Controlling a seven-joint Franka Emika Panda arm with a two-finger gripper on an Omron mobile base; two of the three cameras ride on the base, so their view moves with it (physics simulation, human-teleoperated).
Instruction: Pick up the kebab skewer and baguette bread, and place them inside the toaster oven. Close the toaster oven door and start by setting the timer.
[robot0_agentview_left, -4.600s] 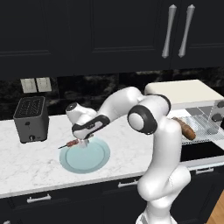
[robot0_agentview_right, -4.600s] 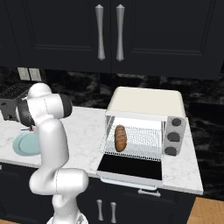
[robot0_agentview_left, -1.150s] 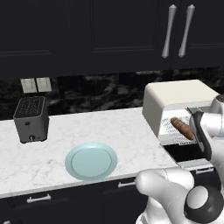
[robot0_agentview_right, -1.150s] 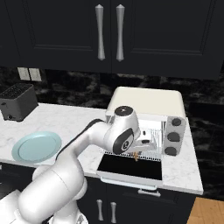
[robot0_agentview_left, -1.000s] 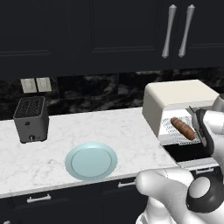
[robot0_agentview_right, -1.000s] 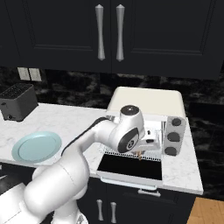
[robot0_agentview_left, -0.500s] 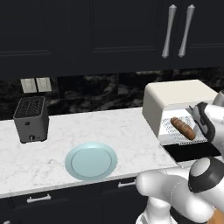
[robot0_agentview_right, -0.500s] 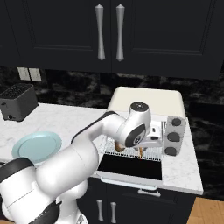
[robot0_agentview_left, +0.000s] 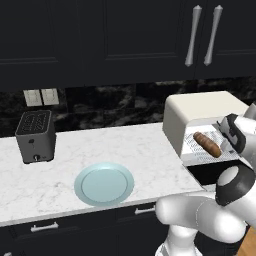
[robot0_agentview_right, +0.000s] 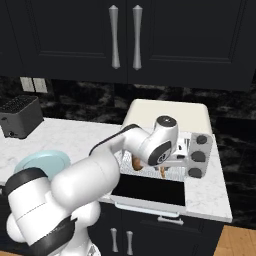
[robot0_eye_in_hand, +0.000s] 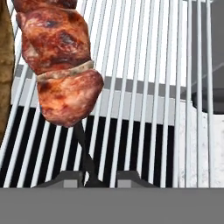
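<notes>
In the hand view my gripper (robot0_eye_in_hand: 99, 179) is shut on the thin dark stick of the kebab skewer (robot0_eye_in_hand: 61, 65). Its reddish-brown meat chunks hang just over the wire rack (robot0_eye_in_hand: 148, 87). The baguette bread (robot0_eye_in_hand: 4, 78) lies at the left edge of that view, beside the skewer. From the left base view the baguette bread (robot0_agentview_left: 207, 144) rests on the rack inside the cream toaster oven (robot0_agentview_left: 200, 112). The toaster oven door (robot0_agentview_right: 149, 190) lies folded down, open, and my arm reaches over it into the toaster oven (robot0_agentview_right: 170, 117). A bit of the kebab skewer (robot0_agentview_right: 163, 171) shows under the hand.
A pale blue plate (robot0_agentview_left: 104, 183) sits near the counter's front edge. The dark slot toaster (robot0_agentview_left: 35, 136) stands at the far left. Grey knobs (robot0_agentview_right: 199, 150) line the oven's right side. Dark cabinets hang above.
Since the oldest frames the arm swung from the plate to the oven with the skewer. Over the last second the hand has crept further in over the rack.
</notes>
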